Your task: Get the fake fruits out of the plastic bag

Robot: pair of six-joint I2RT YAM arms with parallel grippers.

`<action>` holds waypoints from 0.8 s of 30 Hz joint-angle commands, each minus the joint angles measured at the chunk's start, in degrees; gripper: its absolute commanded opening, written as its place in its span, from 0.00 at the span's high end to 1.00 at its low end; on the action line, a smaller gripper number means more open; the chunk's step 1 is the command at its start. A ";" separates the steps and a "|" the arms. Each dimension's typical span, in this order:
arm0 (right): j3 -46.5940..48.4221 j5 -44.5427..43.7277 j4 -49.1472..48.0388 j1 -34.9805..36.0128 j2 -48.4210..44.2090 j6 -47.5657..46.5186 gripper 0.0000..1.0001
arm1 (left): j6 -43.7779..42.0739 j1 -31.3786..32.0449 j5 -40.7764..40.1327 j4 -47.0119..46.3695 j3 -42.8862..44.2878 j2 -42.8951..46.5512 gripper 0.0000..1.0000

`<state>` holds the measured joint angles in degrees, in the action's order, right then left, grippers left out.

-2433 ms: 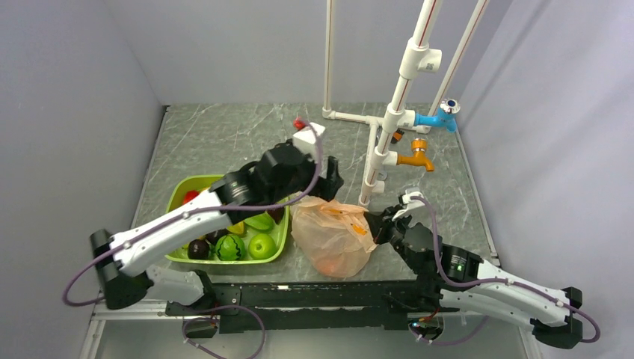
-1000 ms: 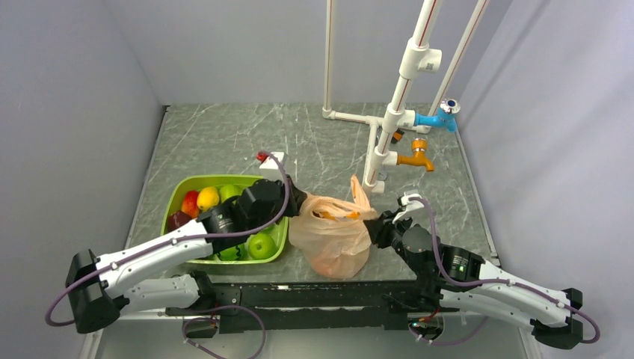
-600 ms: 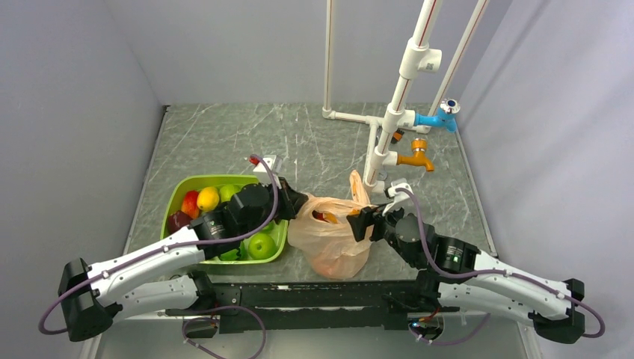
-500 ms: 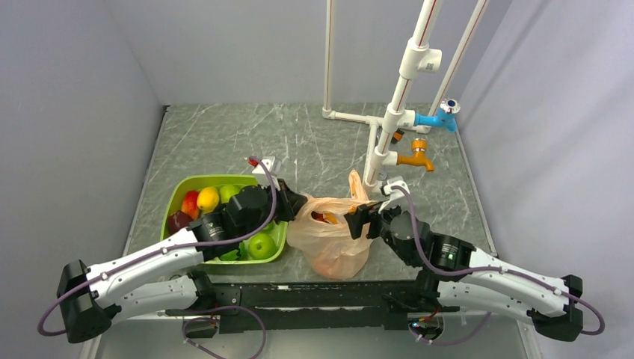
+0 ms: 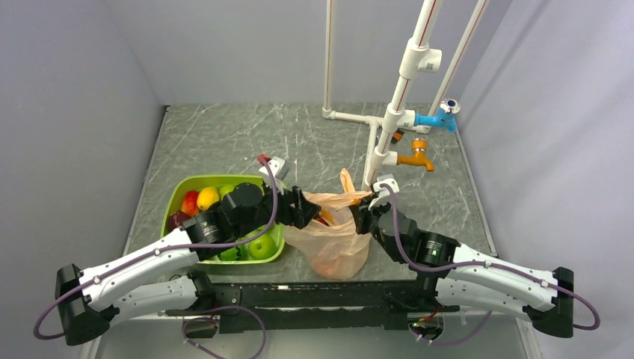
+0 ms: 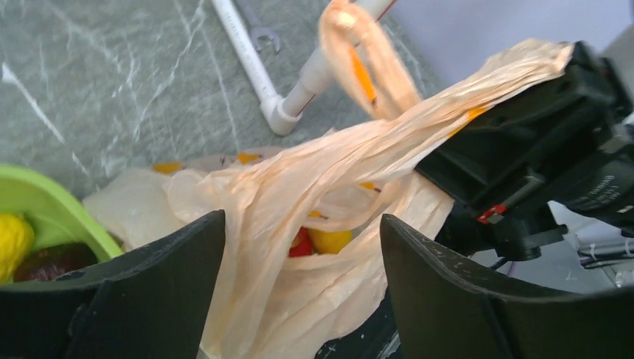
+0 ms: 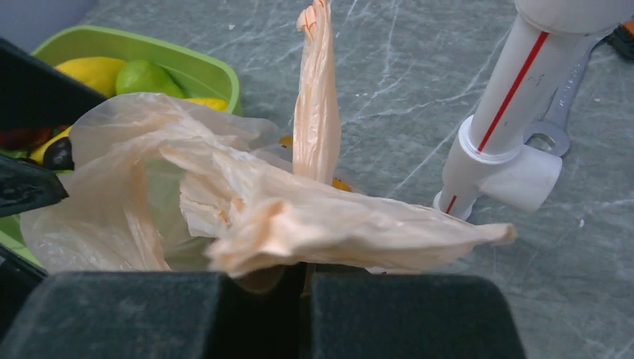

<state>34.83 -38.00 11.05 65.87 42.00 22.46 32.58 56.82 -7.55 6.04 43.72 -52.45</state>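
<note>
Right gripper (image 7: 305, 278) is pinched tight on the rim of the plastic bag (image 5: 333, 243), which sits mid-way along the near edge of the table (image 5: 224, 134), just beside the green tub (image 7: 213, 78). Left gripper (image 6: 299, 254) hangs at the bag's mouth, jaws wide apart, nothing held. Fake fruits (image 6: 329, 241) peek out red and yellow inside. Best play, I'd say: the right lifts the rim to gape the mouth, and the left dips in and straddles one fruit, not film.

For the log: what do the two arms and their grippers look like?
Left arm and right arm: white link shells, black joints and bases, a purple cable looping along each. Left gripper and right gripper are black, with broad flat fingers.
</note>
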 commanded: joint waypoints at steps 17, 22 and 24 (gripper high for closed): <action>-1.39 3.43 -3.15 -0.39 -6.89 0.75 1.00 | -21.35 -0.03 17.32 8.02 23.12 -22.93 0.11; -1.04 0.91 -0.25 -0.36 -7.72 0.70 1.00 | -16.39 -0.58 3.49 12.54 26.17 -24.63 0.50; -1.35 -0.40 0.35 -0.34 -8.79 0.83 1.00 | -13.27 -0.85 -3.84 13.71 27.21 -24.00 0.75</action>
<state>32.95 -35.05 10.37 65.65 35.14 22.55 14.55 56.64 1.54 17.52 66.92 -77.17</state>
